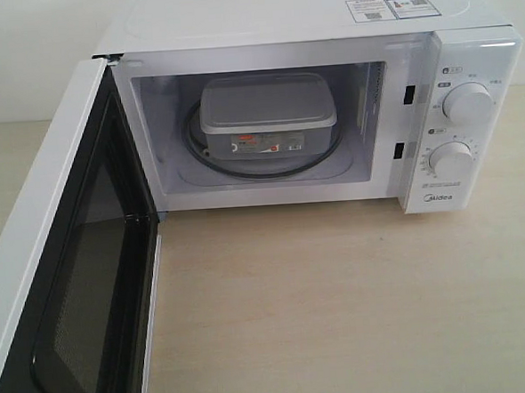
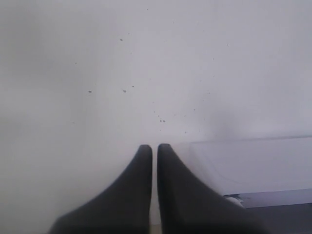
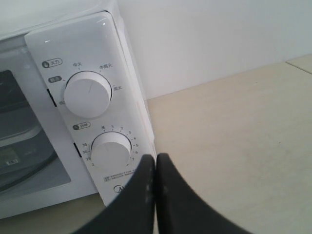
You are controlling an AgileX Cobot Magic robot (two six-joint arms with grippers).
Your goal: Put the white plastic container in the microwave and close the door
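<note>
White plastic container (image 1: 268, 107) sits inside the microwave (image 1: 305, 16), on the glass turntable (image 1: 331, 152), roughly centred in the cavity and clear of the side walls. Its flat lid is on, and a small label (image 1: 268, 145) shows on the side facing out. The turntable's dark ring curves out from under the container on both sides.

The door (image 1: 35, 264) is swung wide open on the left of the exterior view, its black inner frame and dark window turned toward the cavity. To the right of the cavity, the control panel carries 2 round white dials, an upper one (image 1: 468, 104) and a lower one (image 1: 450, 160). Stickers (image 1: 387, 8) lie on the microwave's top near its right front corner. The microwave stands on a pale wood-grain surface (image 1: 340, 299).

The right end effector (image 3: 155, 158) is pressed together, its 2 dark fingers (image 3: 136, 195) meeting with nothing between them; it sits well away from the control panel, with a white wall (image 3: 219, 39) behind. The left end effector (image 2: 154, 148) is also drawn together, only a thin slit between its fingers (image 2: 131, 190), holding nothing, and faces a plain white panel flecked with small dark specks.
</note>
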